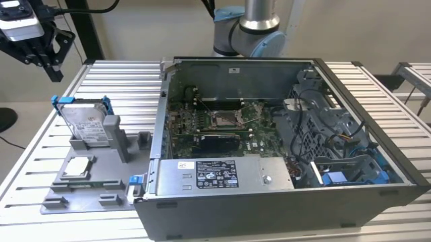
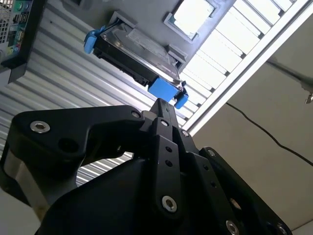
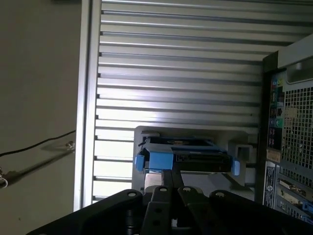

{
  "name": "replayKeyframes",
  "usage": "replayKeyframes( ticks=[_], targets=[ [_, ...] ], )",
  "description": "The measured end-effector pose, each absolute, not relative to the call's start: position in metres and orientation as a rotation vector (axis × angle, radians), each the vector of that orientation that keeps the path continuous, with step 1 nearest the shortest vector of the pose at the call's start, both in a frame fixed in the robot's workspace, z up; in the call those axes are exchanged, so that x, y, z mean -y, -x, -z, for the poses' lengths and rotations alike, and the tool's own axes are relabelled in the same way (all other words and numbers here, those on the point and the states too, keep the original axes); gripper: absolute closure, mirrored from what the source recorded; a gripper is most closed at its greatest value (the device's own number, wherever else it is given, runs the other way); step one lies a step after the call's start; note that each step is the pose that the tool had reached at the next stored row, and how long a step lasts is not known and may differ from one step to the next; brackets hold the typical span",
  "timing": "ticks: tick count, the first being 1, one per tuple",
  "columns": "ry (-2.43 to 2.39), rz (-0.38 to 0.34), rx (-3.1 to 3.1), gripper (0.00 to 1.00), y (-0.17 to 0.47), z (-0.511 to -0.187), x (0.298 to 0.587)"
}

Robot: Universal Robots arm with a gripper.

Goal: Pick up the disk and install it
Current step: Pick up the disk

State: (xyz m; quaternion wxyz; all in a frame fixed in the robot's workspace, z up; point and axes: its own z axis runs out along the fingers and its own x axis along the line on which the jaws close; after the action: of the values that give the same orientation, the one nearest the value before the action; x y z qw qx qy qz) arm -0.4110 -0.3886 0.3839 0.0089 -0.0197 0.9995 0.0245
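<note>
The disk (image 1: 88, 123) stands on edge in a slot of the grey fixture (image 1: 94, 189) on the exterior view's left, its silver face and white label edged by a blue carrier frame. My gripper (image 1: 52, 74) hangs high above it, off toward the table's far left corner, fingers pointing down, shut and holding nothing. In both wrist views the disk (image 2: 139, 54) (image 3: 188, 156) lies beyond the closed black fingertips (image 2: 164, 105) (image 3: 171, 176), with its blue tabs facing the camera.
The open computer case (image 1: 283, 212) takes up the middle and right of the slatted table (image 1: 118, 83), with motherboard (image 1: 225, 121), power-supply box (image 1: 222, 174) and a blue-trimmed drive bay (image 1: 350, 171). A small silver chip (image 1: 76, 166) lies on the fixture. The arm's base (image 1: 253, 30) rises behind the case.
</note>
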Motion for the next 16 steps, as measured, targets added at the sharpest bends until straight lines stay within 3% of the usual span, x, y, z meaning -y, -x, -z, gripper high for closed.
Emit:
replayKeyframes(
  ticks=[16],
  targets=[
    [0.196, -0.077, -3.119, 1.0, 0.4111, -0.3839, 0.3887]
  ],
)
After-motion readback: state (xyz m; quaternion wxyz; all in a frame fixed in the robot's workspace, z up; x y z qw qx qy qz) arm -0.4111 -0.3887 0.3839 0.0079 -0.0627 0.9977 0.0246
